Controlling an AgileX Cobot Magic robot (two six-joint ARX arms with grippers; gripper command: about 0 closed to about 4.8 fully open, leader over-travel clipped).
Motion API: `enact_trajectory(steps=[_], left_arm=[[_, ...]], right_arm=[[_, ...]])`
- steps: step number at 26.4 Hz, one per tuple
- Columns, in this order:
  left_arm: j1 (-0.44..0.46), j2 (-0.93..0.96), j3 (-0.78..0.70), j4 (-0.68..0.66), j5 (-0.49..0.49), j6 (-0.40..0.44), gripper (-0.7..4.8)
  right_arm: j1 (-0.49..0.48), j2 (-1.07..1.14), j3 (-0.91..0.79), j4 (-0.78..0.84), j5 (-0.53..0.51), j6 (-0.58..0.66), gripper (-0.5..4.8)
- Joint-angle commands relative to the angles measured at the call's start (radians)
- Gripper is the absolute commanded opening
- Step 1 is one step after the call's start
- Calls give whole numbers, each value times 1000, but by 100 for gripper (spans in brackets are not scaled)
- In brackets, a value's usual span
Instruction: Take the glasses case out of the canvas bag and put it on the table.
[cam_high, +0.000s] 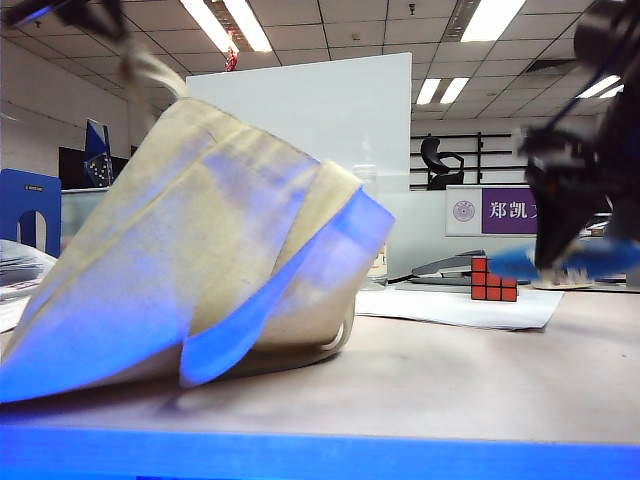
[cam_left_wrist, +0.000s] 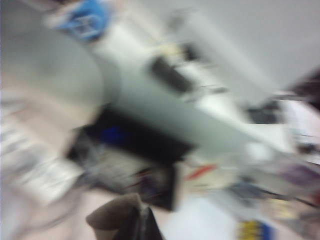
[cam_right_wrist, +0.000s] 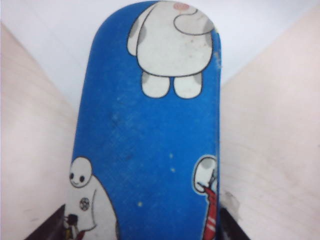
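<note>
Case (cam_right_wrist: 150, 140) in right tool (cam_right_wrist: 145, 225); left tool (cam_high: 80, 15) aloft

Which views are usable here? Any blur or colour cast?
Exterior view: blue cast over the canvas bag and table edge, right gripper motion-blurred. Left wrist view: smeared throughout, unusable. Right wrist view: sharp, evenly lit, glasses case fills it.
</note>
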Motion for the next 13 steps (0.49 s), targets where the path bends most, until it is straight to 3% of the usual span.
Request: enact_trajectory(steps=[1,5,6,8,10,11,13], left_arm=[[-25,-7,4,153,157,35,-6],[-63,-7,4,293,259,104,13],[-72,-6,4,331,258,103,73],[-94,5,5,436,251,89,295],[-120,21,5,558,239,37,451],[-129,31,5,621,240,10,479],[-143,58,14,750,235,-81,479]], right_arm=[[-19,69,2,37,-40,-5,198],[-18,125,2,55,-76,-5,231],[-18,131,2,63,-103,-5,255],[-17,133,2,84,-153,-5,337],[-18,127,3,100,-193,2,414],[-18,124,10,100,-215,17,432],[-17,113,27,86,-273,64,434]])
